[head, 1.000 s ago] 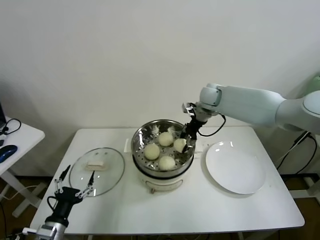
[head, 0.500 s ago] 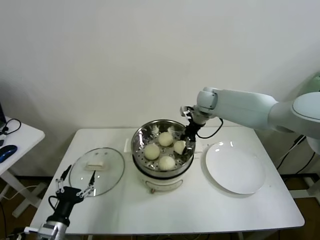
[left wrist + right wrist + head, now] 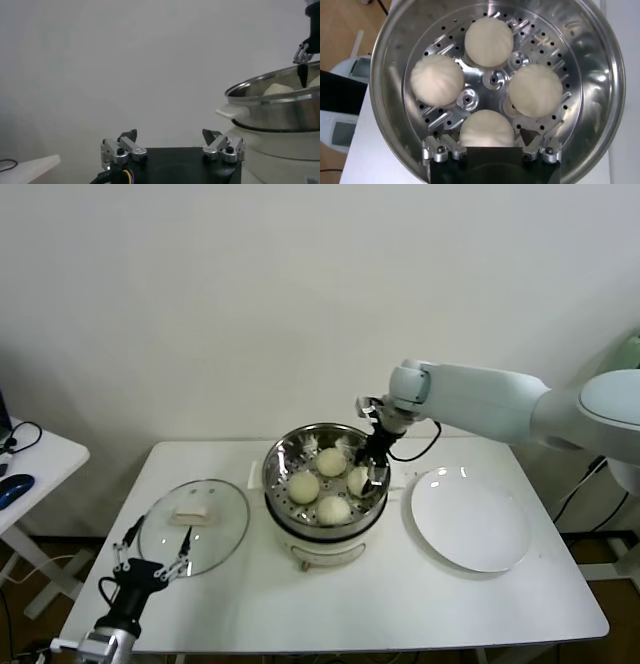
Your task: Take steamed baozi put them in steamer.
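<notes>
Four steamed baozi [image 3: 488,40] sitting on the perforated floor of the steamer [image 3: 325,476], spaced around its centre and apart from one another, at mid-table [image 3: 330,599]. Right gripper [image 3: 365,476] lowered inside the steamer at its right side, fingers spread on either side of the baozi there; in the right wrist view, fingertips [image 3: 529,136] flanking that bun [image 3: 486,129] with jaws parted, contact not discernible. Right arm [image 3: 480,399] reaching in from the steamer's right, above the white plate [image 3: 470,519] lying bare just right of the steamer. Glass lid [image 3: 194,526] lying flat left of the steamer, its pale knob [image 3: 190,513] facing up. Left gripper [image 3: 150,556] parked at the table's near edge, just in front of the lid and well apart from the steamer, fingers splayed wide and holding nothing.
</notes>
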Tool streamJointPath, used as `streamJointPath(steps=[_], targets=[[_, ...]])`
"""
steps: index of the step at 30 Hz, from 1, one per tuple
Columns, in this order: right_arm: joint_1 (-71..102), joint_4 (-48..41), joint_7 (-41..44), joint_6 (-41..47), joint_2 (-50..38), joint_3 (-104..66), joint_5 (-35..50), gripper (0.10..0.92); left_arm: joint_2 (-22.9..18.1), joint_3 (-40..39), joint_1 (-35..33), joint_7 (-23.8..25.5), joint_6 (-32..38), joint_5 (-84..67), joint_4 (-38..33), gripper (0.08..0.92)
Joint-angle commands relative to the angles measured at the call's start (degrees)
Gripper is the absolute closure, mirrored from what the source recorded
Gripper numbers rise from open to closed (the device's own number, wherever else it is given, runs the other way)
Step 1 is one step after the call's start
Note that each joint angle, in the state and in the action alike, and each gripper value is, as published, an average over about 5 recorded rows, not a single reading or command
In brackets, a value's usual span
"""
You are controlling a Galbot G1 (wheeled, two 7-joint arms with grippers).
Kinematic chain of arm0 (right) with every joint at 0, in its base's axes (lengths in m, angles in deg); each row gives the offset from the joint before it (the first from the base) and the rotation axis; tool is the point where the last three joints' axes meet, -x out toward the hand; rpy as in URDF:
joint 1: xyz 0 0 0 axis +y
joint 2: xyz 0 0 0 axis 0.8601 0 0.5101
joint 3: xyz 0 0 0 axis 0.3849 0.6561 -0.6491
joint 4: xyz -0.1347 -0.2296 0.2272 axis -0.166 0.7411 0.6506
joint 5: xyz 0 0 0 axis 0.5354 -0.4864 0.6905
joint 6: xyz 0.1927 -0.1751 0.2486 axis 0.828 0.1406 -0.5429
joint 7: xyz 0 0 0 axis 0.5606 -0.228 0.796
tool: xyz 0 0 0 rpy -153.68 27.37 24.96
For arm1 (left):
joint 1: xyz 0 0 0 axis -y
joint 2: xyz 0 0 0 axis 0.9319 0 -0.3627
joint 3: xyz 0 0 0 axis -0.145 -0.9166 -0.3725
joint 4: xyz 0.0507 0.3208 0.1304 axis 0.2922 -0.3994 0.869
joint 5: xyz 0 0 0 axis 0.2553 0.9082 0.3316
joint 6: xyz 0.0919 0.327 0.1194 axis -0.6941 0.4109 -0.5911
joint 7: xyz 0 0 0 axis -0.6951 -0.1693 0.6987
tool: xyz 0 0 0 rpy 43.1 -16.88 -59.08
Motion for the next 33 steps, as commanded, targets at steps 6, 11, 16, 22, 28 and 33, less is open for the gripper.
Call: streamJointPath(steps=[6,11,16,22,28,33], targets=[[-2.8,0.9,2.1,-0.1,-0.7,-2.2,1.8,0.203,0.0,0.2,0.0,0.0,0.1,0.1,0.0,0.177],[-3.8,3.1,-0.4,-0.8,-4.2,-6.0,2.0,0.203,-0.1,0.2,0.2,0.0,-0.1,0.1,0.0,0.177],[-1.1,7.1,-7.2,-1.8,-10.4,-14.8,-1.5,0.203,-0.2,1.5,1.7,0.0,-0.7,-1.2,0.4,0.177],[4.1,14.2,-16.2,-1.4,-17.5,-24.5,-6.8,0.203,0.2,3.1,3.0,0.0,-1.4,-2.9,0.8,0.177],[9.6,21.6,-20.9,-1.2,-23.4,-32.9,-10.7,0.203,-0.5,3.3,3.4,2.3,-0.7,-3.3,1.1,0.177],[18.4,26.6,-27.5,-2.2,-29.9,-42.5,-14.4,0.203,-2.3,2.5,3.2,4.1,0.2,-1.9,0.7,0.177]])
